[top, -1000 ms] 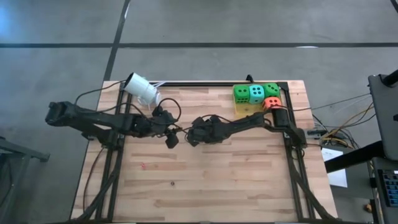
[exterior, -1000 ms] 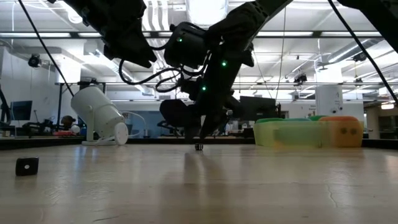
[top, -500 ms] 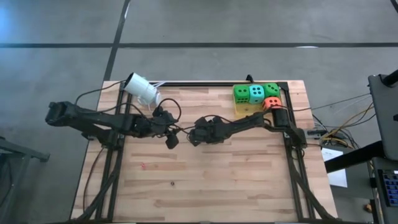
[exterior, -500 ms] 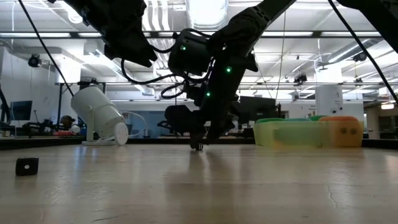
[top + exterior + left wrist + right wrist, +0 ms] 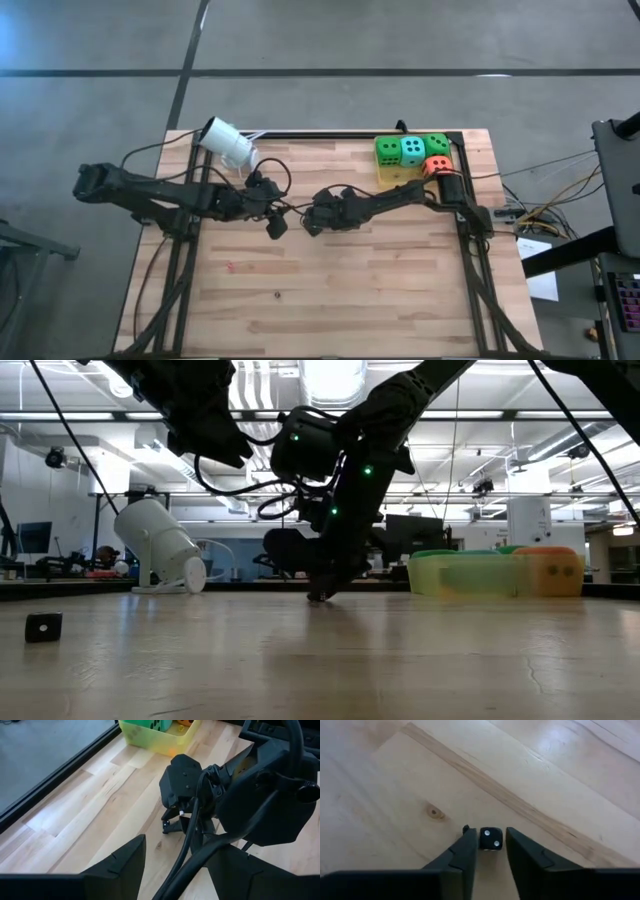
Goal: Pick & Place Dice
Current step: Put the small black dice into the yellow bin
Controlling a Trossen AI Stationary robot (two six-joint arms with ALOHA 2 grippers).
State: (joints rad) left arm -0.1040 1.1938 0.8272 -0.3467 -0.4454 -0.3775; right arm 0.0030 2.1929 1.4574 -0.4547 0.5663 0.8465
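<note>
Jaws of right gripper [image 5: 489,851] flank small black die [image 5: 491,838], contact unclear

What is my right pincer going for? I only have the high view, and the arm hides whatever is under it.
Observer: A tiny black die lying on the wooden table. In the right wrist view, the right pincer straddles it.
Operator: Is it gripped?
Observer: Not quite. A thin gap shows between the die and each finger.
Operator: Which face does the camera see?
Observer: One with two white pips.
</note>
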